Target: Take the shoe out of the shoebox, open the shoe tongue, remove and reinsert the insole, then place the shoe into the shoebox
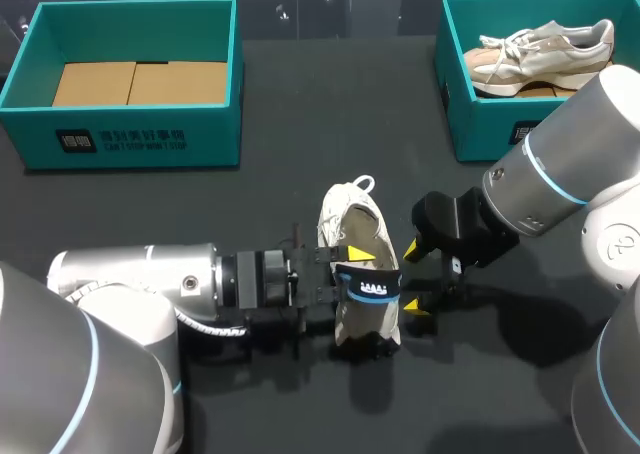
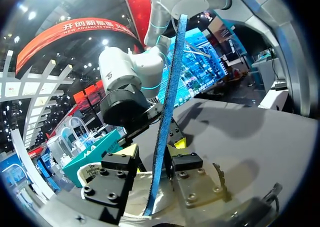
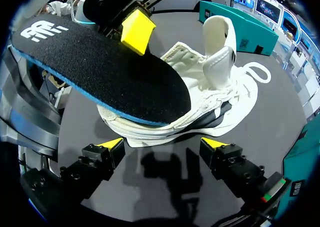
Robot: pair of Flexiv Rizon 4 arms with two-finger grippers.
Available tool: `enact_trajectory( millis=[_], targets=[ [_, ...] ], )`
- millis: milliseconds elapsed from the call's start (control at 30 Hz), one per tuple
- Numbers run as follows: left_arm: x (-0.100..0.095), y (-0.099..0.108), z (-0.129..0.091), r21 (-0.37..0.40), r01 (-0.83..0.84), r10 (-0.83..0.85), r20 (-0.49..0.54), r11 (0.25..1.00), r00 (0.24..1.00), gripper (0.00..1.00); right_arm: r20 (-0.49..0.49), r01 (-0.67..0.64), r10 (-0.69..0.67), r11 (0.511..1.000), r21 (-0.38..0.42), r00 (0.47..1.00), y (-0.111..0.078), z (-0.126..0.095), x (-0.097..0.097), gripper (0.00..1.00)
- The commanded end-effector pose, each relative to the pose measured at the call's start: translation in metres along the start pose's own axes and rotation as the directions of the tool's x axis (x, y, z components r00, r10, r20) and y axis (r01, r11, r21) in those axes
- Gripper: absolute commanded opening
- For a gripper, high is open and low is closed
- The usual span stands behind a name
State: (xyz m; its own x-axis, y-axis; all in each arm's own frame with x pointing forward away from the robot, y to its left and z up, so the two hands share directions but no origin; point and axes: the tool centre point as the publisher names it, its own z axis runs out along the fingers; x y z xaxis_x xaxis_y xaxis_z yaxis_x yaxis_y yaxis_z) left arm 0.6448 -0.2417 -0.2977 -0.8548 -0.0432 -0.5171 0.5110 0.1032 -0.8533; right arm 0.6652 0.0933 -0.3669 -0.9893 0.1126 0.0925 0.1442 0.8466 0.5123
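Note:
A white sneaker lies on the dark table between my two grippers, with its tongue lifted. A black insole with a blue edge sticks out of the shoe's opening. It stands between the fingers of my left gripper, which comes in from the left. In the left wrist view the insole rests against one finger, with a gap to the other, so that gripper is open. My right gripper is wide open beside the shoe, holding nothing. In its own view, that gripper faces the sneaker and the insole.
A teal shoebox with a cardboard floor stands at the back left. A second teal box at the back right holds a beige sneaker. Bare dark table lies between the boxes and along the front edge.

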Motion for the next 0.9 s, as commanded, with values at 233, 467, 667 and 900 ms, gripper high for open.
enact_trajectory(
  millis=[233,467,667,900],
  targets=[
    [0.001,-0.009,0.009,0.007,-0.021,0.021,-0.019,1.0,1.0,0.0,0.0,0.001,-0.001,1.0,0.0,1.0,0.0,0.001,0.0,1.0],
    [0.002,0.01,0.007,-0.011,-0.035,0.034,-0.017,0.999,0.999,0.0,0.0,0.001,-0.001,1.0,0.0,1.0,0.0,0.001,0.0,1.0],
    [0.001,0.024,0.008,-0.002,-0.031,0.031,-0.004,1.0,1.0,0.0,0.0,0.001,-0.001,1.0,0.0,1.0,0.0,0.001,0.0,1.0],
    [0.002,0.035,0.011,-0.019,-0.042,0.042,-0.012,0.999,0.999,0.0,0.0,0.001,-0.001,1.0,0.0,1.0,0.0,0.001,0.0,1.0]
  ],
)
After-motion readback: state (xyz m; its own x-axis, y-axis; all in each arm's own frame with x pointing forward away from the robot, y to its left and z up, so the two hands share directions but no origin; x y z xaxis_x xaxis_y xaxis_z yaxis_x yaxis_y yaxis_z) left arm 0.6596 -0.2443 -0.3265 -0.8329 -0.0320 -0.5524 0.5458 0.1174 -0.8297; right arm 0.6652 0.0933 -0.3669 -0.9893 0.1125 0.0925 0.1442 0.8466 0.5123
